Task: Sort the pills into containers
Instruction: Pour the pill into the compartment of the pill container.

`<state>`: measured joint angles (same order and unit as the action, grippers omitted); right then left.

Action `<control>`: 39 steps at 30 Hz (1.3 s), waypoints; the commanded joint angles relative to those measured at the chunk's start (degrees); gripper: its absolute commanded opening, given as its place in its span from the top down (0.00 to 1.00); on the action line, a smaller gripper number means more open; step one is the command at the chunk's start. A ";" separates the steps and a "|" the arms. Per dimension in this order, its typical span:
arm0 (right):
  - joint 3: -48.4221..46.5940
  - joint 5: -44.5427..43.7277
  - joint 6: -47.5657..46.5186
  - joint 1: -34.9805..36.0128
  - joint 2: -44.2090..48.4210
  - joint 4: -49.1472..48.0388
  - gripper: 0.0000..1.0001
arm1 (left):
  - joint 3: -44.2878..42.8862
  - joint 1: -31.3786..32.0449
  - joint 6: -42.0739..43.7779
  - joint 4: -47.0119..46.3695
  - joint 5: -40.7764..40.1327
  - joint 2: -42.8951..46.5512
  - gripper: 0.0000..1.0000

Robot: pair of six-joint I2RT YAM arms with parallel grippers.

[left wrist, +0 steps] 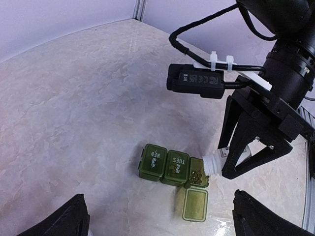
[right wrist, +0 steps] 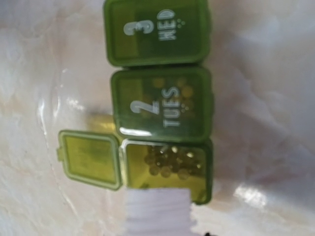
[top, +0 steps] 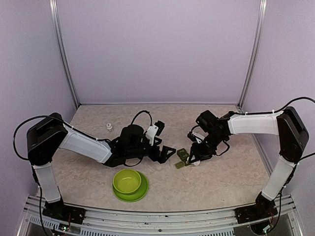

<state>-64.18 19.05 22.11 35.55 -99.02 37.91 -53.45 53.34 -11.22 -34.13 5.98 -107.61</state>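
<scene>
Dark green three-cell pill box (left wrist: 170, 167), flat on the worktop (left wrist: 74, 98) right of centre, one end cell open.
Cells marked 3 WED and 2 TUES are shut. The end cell's lid (right wrist: 91, 158) lies swung out flat beside it, and small round pills (right wrist: 172, 160) sit heaped inside.

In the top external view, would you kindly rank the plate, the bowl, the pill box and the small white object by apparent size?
1. plate
2. bowl
3. pill box
4. small white object, which lies farther from the camera but is clearly the smallest
</scene>
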 commanded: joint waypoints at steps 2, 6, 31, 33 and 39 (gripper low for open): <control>-1.29 0.09 -0.75 -0.48 -1.06 1.54 1.00 | -0.47 0.01 0.83 0.10 -0.31 0.88 0.01; -1.52 0.18 -0.75 -0.48 -1.08 1.63 1.00 | -0.60 0.01 0.84 0.09 -0.32 0.91 0.01; -4.75 -1.02 -2.13 -0.48 -1.88 5.84 1.00 | -0.55 0.01 0.85 0.20 -0.34 0.91 0.01; -4.45 -0.26 -2.36 -0.48 -1.80 5.26 1.00 | -0.56 0.01 0.79 0.19 -0.35 0.96 0.01; -1.46 1.64 -2.04 -0.48 -0.85 1.33 1.00 | -0.59 0.01 0.78 0.17 -0.38 0.91 0.01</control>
<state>-67.44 18.85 20.38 35.53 -100.40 41.74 -53.45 53.34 -11.20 -34.13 5.96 -107.61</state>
